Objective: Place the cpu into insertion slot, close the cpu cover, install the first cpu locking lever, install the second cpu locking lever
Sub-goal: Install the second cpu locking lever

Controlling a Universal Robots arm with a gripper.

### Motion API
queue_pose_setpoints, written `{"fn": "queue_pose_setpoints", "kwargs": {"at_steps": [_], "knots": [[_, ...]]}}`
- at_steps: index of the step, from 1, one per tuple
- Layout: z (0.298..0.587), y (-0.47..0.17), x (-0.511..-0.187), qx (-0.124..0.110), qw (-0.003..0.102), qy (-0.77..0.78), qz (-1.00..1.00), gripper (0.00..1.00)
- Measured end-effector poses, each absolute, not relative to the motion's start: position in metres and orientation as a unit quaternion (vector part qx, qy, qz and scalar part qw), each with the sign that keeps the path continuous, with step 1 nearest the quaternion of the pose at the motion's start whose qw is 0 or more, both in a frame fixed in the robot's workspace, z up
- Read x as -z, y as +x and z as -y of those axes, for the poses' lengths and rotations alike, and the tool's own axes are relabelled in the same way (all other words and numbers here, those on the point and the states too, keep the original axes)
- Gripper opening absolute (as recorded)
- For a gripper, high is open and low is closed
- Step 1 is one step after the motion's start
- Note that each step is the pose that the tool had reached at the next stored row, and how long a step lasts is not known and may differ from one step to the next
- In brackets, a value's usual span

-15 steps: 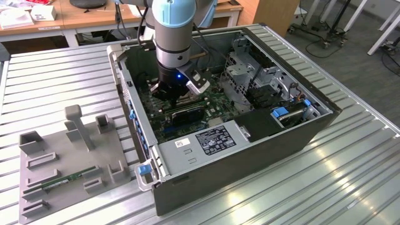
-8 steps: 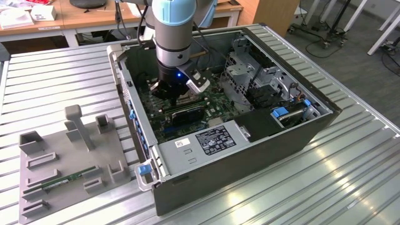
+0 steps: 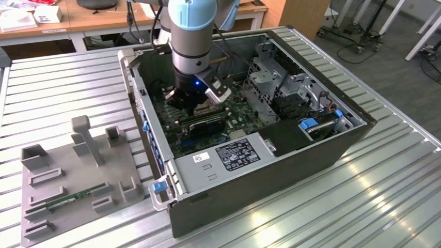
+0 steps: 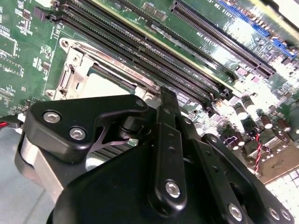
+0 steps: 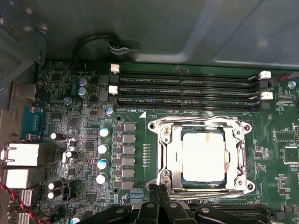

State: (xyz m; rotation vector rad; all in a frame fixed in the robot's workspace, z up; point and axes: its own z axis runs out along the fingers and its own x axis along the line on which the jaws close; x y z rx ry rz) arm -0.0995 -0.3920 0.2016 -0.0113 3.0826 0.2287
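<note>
We see the cpu (image 5: 204, 156) seated in its slot with the cpu cover (image 5: 203, 124) down around it. The gripper (image 5: 161, 198) hovers at the cover's edge, its jaws closed on nothing. We judge the cover thin, stiff and springy, best pressed at its rim, off the fragile chip.

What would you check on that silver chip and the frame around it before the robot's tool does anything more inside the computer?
1. The cpu in its socket: ok, it lies flat and square inside the opening in the first wrist view.
2. The cpu cover down over the chip: ok, the frame lies flat around it.
3. Locking levers latched: cannot tell; thin wire runs along the frame's edges, but the hooks are too small to judge.
4. The tool placement: ok, it sits at the socket's edge, touching neither chip nor memory slots.
5. Tool holding anything: no.
</note>
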Motion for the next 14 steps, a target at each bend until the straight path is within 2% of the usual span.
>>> {"fn": "queue_pose_setpoints", "kwargs": {"at_steps": [14], "knots": [[0.3921, -0.1001, -0.1979, -0.074, 0.026, -0.004, -0.997, 0.11]]}}
